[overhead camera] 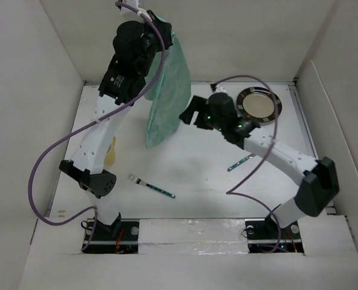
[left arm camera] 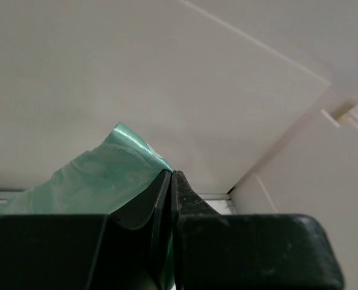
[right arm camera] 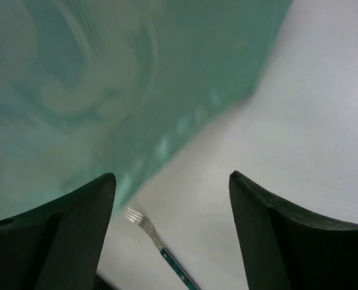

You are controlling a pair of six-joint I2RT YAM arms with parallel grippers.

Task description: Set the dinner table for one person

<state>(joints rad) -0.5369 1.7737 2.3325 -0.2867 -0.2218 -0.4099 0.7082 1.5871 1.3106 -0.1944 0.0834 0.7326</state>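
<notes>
Above the matte white dinner table's (overhead camera: 197, 181) far side, the left gripper (left arm camera: 171, 176) pinches the mint-green patterned cloth placemat (overhead camera: 166, 99) aloft, the right gripper (right arm camera: 172, 181) gapes empty beside it, and the round metal plate (overhead camera: 258, 104) and teal-handled fork (overhead camera: 151, 186) look unplaced.

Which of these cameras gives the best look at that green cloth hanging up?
The top view: it shows the whole green cloth hanging from the left gripper. The left wrist view catches only a pinched corner between the closed fingers. The right wrist view shows a blurred close-up of its lower edge.
</notes>
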